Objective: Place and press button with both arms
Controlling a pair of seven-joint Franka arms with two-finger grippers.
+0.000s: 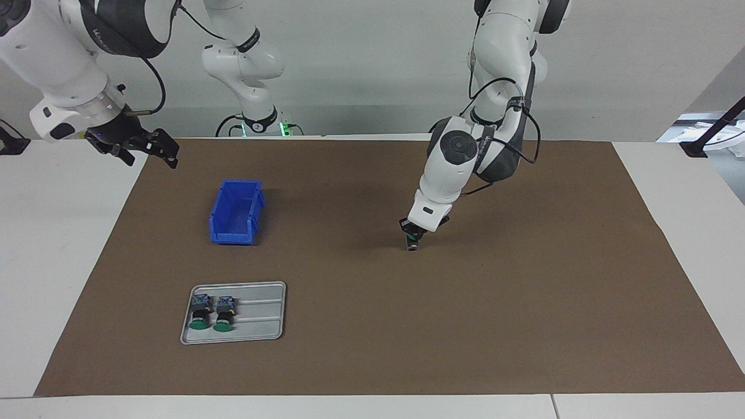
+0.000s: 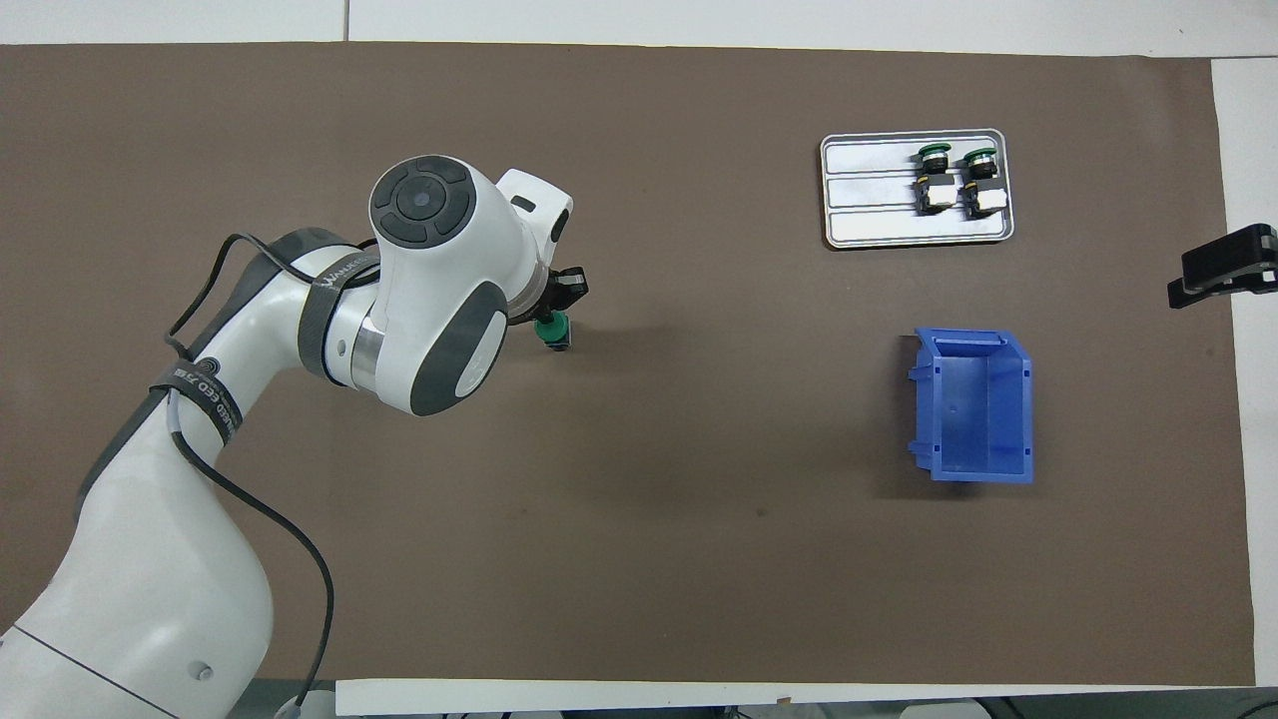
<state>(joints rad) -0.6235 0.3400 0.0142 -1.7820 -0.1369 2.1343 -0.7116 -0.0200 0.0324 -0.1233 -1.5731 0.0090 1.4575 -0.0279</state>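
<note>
One button (image 1: 412,243) stands upright on the brown mat near the table's middle, its green cap (image 2: 550,329) on top. My left gripper (image 1: 413,231) comes straight down on it, shut, with its fingertips meeting on the cap; nothing is held between them. In the overhead view the left arm's wrist covers most of that gripper (image 2: 564,300). My right gripper (image 1: 137,145) waits open and empty, raised over the edge of the mat at the right arm's end of the table, and shows as a black tip (image 2: 1223,268) in the overhead view.
A grey metal tray (image 1: 262,291) (image 2: 869,190) lies toward the right arm's end, farther from the robots, with two more green-capped buttons (image 1: 201,314) (image 1: 224,314) lying on their sides in it. A blue bin (image 1: 236,212) (image 2: 973,404) sits nearer to the robots than the tray.
</note>
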